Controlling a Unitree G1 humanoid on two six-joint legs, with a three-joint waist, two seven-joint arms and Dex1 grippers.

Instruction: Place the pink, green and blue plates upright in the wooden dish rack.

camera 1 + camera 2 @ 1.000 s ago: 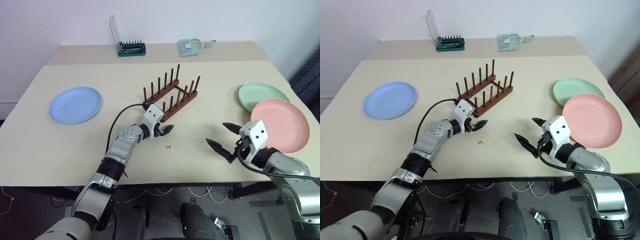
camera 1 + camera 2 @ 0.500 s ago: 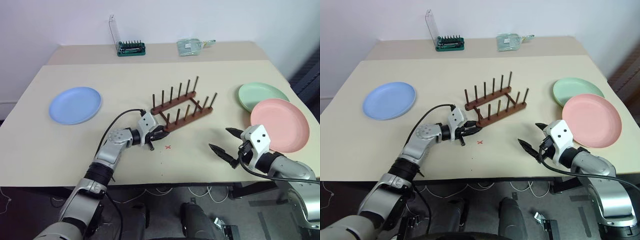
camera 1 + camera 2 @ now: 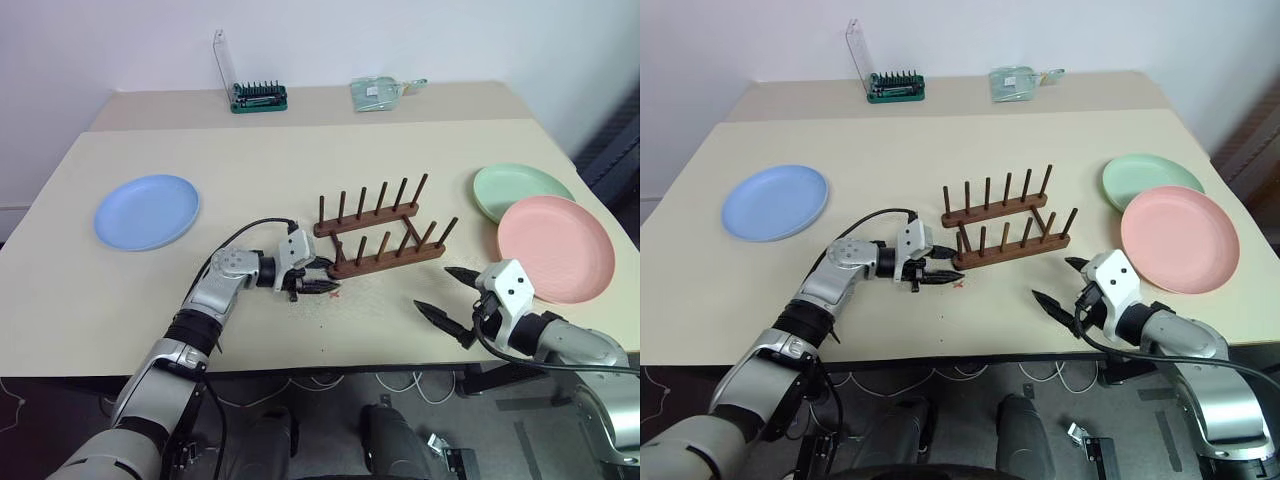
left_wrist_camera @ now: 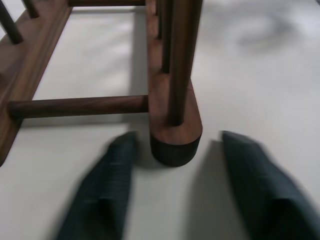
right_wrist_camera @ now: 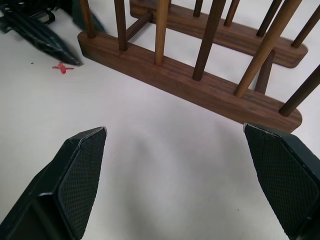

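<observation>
The wooden dish rack point(image 3: 380, 240) stands mid-table, its two peg rows running roughly along the table's front edge. My left gripper point(image 3: 318, 283) lies low on the table at the rack's left end. In the left wrist view its fingers point(image 4: 107, 190) are open on either side of the near rail's rounded end point(image 4: 176, 135), with a small gap on each side. The blue plate point(image 3: 147, 211) lies flat at the left. At the right lie the green plate point(image 3: 520, 190) and, nearer, the pink plate point(image 3: 555, 248). My right gripper point(image 3: 450, 297) is open and empty between the rack and the pink plate.
A green tray of upright bits point(image 3: 259, 97) and a clear packet point(image 3: 380, 92) sit on the far table section. A small red cross point(image 3: 958, 284) is marked on the tabletop just under the left fingertips. The table's front edge is close to both arms.
The rack has swung round and shifted right, from slanting away to lying along the table's front edge. The left gripper closed on its near end, turned with it, and has now opened.
</observation>
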